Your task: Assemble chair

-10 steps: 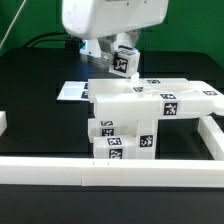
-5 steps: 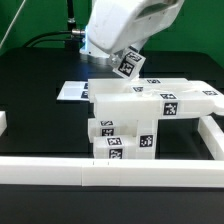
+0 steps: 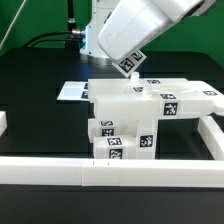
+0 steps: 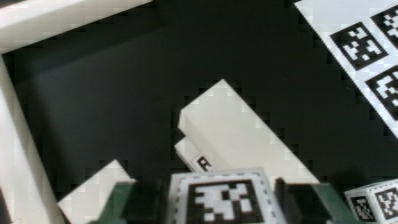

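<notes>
A small white leg block (image 3: 130, 63) with a black-and-white tag hangs tilted in the air, above and behind the chair. My gripper (image 3: 128, 58) is shut on it. In the wrist view the block's tag (image 4: 222, 197) fills the gap between my two green fingers (image 4: 125, 197). The partly built chair (image 3: 150, 112) stands in the middle of the table: two parallel beams on top of stacked tagged blocks. In the wrist view a white edge of the chair (image 4: 226, 128) shows beyond the block.
Long white border rails run along the front (image 3: 110, 171) and at the exterior view's right (image 3: 213, 132). The marker board (image 3: 73, 91) lies flat behind the chair; its tags (image 4: 365, 45) also show in the wrist view. A rail (image 4: 27, 130) crosses that view.
The arm has tilted over toward the exterior view's right, and the held block has turned and shifted slightly right with it. The chair has not moved.
</notes>
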{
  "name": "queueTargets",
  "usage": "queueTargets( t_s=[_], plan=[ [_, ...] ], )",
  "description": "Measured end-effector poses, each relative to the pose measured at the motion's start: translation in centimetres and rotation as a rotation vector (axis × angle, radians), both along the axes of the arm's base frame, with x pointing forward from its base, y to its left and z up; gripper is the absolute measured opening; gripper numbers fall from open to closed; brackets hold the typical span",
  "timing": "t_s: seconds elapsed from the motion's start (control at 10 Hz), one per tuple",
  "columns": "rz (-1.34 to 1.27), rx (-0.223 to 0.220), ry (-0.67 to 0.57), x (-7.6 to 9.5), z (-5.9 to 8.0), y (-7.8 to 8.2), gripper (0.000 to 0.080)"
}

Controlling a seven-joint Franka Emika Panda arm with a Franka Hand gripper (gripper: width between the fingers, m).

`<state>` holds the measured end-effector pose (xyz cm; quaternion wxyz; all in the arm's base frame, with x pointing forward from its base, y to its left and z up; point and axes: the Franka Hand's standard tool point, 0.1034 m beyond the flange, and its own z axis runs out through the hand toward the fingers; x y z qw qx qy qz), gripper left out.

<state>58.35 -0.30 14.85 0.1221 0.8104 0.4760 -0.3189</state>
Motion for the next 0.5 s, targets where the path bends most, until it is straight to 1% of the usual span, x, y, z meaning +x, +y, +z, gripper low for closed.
queueTargets(
  t_s=[0.1,0.3,0.4,0.5],
  plan=[
    [-0.002,0.001,-0.003,0.1,0.1,-0.2,0.0285],
    [0.081,-0.017,-0.056,1.3,1.6,-1.4,0.0285],
    [0.116,0.002,-0.043,1.5,2.4,-1.8,0.0285],
    [0.1,-0.011,-0.033,1.1,1.9,-1.5,0.0285]
  ],
)
